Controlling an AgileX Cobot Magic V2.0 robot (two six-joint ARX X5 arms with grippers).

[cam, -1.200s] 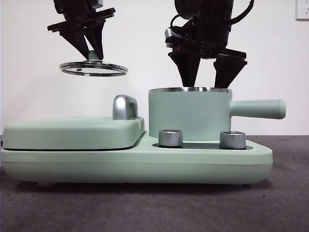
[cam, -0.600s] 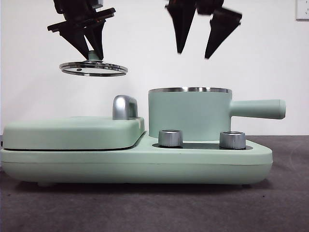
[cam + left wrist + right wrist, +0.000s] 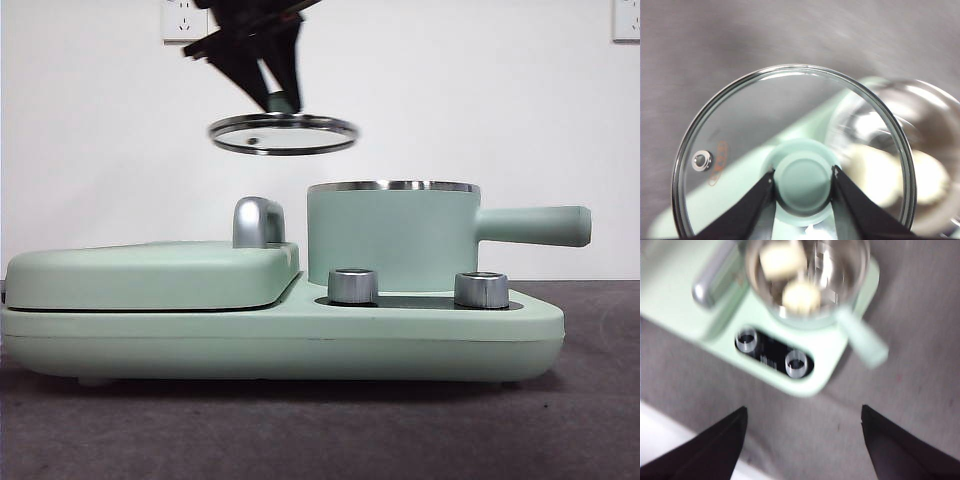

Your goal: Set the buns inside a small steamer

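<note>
Sitting on a dark grey desk [image 3: 300,430], the mint cooker base [image 3: 280,335] carries the small steamer [image 3: 392,235], both buns [image 3: 790,277] inside. Left tool [image 3: 803,175] is clamped on the glass lid's knob [image 3: 802,181], lid [image 3: 284,133] hanging up beside the pot. Right tool [image 3: 804,417] hangs high, spread wide. White wall [image 3: 480,90], sockets [image 3: 182,20] behind.

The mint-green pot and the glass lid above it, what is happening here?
The left gripper holds the round glass lid by its green knob in the air, beside and above the mint-green cylindrical pot, not on it. Two pale cream buns already lie inside the pot. The right gripper is open, high above the appliance, holding nothing.
</note>
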